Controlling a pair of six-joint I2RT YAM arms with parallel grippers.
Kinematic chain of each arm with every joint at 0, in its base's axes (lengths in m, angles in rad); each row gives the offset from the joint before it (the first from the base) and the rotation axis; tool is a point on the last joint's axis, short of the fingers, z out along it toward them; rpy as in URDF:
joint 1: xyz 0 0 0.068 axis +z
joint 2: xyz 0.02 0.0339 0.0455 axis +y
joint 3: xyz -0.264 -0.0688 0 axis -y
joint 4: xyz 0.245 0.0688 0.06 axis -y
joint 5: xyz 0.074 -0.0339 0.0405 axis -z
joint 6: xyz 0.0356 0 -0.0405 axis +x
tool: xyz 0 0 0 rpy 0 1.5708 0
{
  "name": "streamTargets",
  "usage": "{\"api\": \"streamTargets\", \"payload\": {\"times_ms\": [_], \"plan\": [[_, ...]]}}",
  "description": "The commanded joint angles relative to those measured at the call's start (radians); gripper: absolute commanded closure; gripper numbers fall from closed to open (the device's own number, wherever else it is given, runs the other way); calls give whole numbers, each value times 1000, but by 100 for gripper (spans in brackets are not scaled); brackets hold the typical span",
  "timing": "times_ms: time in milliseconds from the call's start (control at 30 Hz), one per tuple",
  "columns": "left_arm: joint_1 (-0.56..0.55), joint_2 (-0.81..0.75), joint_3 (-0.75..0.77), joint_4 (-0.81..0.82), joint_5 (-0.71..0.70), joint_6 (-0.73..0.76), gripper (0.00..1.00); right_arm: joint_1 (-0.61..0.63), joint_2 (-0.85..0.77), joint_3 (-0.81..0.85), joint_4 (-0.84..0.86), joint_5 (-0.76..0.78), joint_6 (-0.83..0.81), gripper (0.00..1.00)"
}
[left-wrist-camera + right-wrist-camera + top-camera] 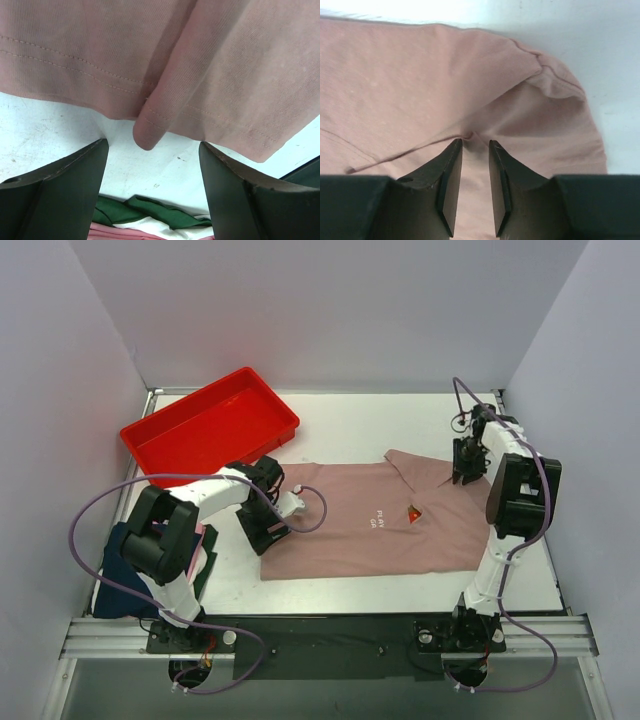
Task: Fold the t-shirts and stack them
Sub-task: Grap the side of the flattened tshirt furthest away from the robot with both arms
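Left gripper (153, 146) spread wide, pink t-shirt (210, 60) hem just ahead; right gripper (475, 143) nearly closed over far edge, grasp unclear

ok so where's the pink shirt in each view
top external: pink shirt spread flat mid-table, between the two arms.
left wrist: fills the upper half, its hem edge lowest.
right wrist: covers most of the picture.
shared landmark: the white table showing beside the shirt.

- Top view: high above the near edge, looking down on the whole table (400, 425).
- Left wrist: close over the hem of the pink shirt (225, 60).
- Right wrist: close over the same shirt's sleeve.
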Motion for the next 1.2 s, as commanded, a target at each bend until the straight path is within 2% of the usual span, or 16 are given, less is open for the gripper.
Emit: {"api": "streamTargets", "payload": {"times_ms": [0,67,267,367,600,767,900,1000,1100,1167], "plan": [[5,-8,6,18,26,39,16,-15,-36,29,-31,-7,1,71],[7,-28,63,-26,50,63,16,-23,-48,38,-30,-30,43,66],[56,-17,311,-114,136,97,15,-52,-85,98,7,-90,225,64],[68,14,420,-102,141,97,15,-57,-48,118,24,-90,313,64],[73,109,523,38,78,102,15,-92,73,135,15,-165,534,64],[79,201,607,78,84,116,17,-83,127,146,68,-238,544,63],[94,265,664,77,121,106,19,-75,158,153,98,-240,575,64],[96,310,692,84,115,112,20,-73,147,132,145,-245,591,70],[96,382,761,66,113,116,21,-75,136,136,154,-249,595,88],[96,431,819,35,115,117,22,-75,124,139,156,-249,592,96]]}}
